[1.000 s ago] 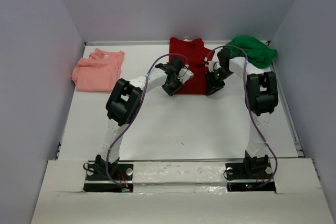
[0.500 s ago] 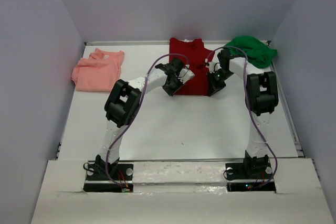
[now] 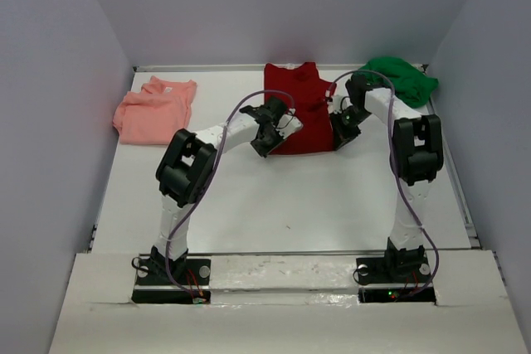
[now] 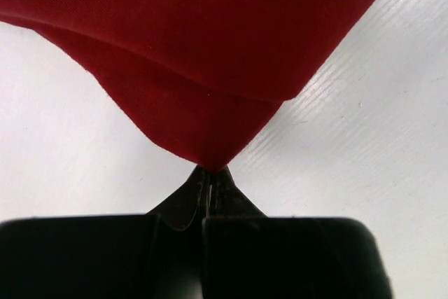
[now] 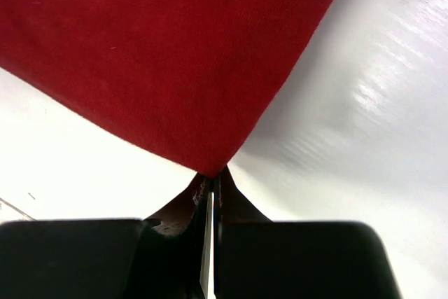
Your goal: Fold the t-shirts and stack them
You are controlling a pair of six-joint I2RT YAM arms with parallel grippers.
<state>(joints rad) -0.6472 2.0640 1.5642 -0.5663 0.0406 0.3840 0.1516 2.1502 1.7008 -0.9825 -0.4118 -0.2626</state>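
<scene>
So the biggest thing we've got here is the white tabletop [image 3: 282,196], walled in on three sides. Laid out at its far middle is the dark red soft cloth t-shirt [image 3: 297,101], collar toward the back wall and hem toward the arms. The salmon pink cloth t-shirt [image 3: 154,111] sits well apart at the far left, lying fairly flat, and the bright green cloth t-shirt [image 3: 402,79] is bunched up in the far right corner. Then the small stuff: we see the left claw [image 4: 208,174] clenched on the red shirt's near left corner, where two layers of cloth show, and the right claw [image 5: 211,178] pinched tight on the near right corner.
</scene>
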